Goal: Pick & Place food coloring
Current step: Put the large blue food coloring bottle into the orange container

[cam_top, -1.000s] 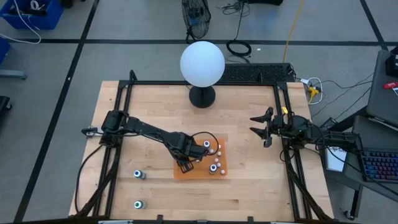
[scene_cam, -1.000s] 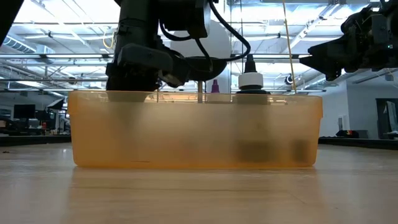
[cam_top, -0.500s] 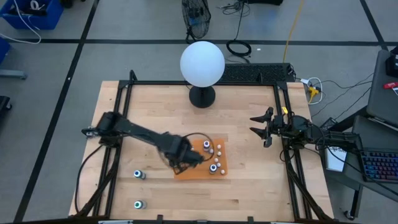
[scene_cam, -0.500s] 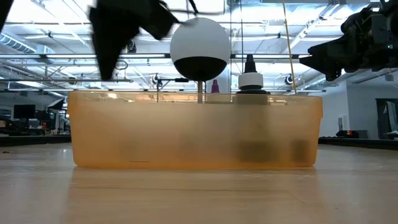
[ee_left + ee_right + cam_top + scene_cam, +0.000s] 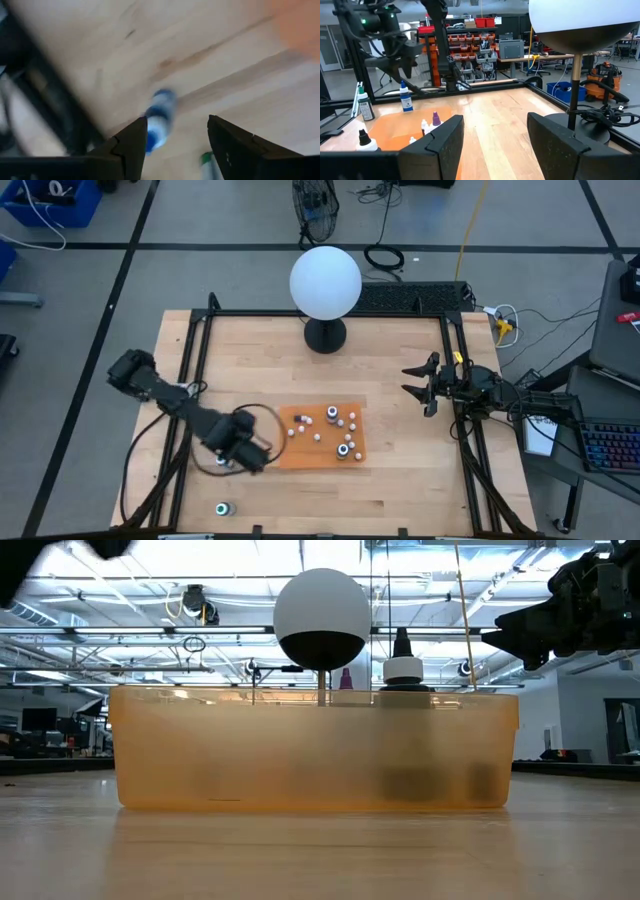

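Blue bottle (image 5: 159,120) stands upright on the wooden tabletop (image 5: 250,370), between the left tool's (image 5: 175,135) wide-spread fingers. Right tool (image 5: 418,388) hangs wide at the tabletop's right edge.

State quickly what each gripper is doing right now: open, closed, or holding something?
Left gripper: open, holding nothing, above a blue food coloring bottle on the table.
Right gripper: open, holding nothing, waiting at the table's right edge.

My left gripper (image 5: 240,455) hung over blue bottle (image 5: 157,120), fingers apart, bare wood around. Orange tray (image 5: 300,455) sat close beside. Big globe lamp (image 5: 325,283) blocked far middle.
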`<state>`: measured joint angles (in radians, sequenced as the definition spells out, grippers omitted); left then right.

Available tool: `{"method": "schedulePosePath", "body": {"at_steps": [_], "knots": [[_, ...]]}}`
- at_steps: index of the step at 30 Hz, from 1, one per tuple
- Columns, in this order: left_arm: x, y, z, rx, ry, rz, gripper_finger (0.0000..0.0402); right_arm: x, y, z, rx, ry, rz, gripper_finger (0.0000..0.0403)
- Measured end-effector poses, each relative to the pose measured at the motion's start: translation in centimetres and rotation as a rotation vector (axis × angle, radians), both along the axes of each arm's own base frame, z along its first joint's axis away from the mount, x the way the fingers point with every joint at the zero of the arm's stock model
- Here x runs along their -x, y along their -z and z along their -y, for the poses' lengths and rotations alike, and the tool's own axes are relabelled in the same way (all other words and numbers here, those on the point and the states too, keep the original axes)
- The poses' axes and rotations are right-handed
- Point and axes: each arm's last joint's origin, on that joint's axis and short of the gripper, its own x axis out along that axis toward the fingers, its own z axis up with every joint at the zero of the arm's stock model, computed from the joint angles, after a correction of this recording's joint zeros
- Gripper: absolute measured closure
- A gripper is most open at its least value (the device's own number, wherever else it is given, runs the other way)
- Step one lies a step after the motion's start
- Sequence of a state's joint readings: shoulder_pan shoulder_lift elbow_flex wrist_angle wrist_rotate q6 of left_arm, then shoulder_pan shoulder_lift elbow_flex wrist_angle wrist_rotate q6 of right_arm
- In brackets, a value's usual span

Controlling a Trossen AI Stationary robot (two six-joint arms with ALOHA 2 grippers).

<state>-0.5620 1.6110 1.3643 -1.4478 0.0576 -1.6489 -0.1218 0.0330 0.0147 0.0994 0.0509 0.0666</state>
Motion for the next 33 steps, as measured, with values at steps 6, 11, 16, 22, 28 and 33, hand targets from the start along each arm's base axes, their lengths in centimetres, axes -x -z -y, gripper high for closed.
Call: {"method": "schedulePosePath", "body": {"at_steps": [6,11,16,22,28,33], "knots": [[2.3,0.8,0.7,0.009,-0.109,0.011,0.0163,0.0,0.0,0.0,0.0,-0.001,0.0,0.0195],[2.6,2.0,1.4,0.05,-0.117,0.06,0.0148,0.0,0.0,0.0,0.0,0.0,0.0,0.0195],[3.2,3.7,1.5,0.072,-0.157,0.014,0.0146,0.0,0.0,0.0,0.0,0.0,0.0,0.0195],[3.7,4.6,1.4,0.05,-0.171,-0.017,0.0146,0.0,0.0,0.0,0.0,0.0,0.0,0.0195],[3.8,4.5,1.5,0.077,-0.177,-0.046,0.0146,0.0,0.0,0.0,0.0,0.0,0.0,0.0195],[4.3,4.5,2.0,0.09,-0.208,-0.071,0.0146,0.0,0.0,0.0,0.0,0.0,0.001,0.0195]]}}
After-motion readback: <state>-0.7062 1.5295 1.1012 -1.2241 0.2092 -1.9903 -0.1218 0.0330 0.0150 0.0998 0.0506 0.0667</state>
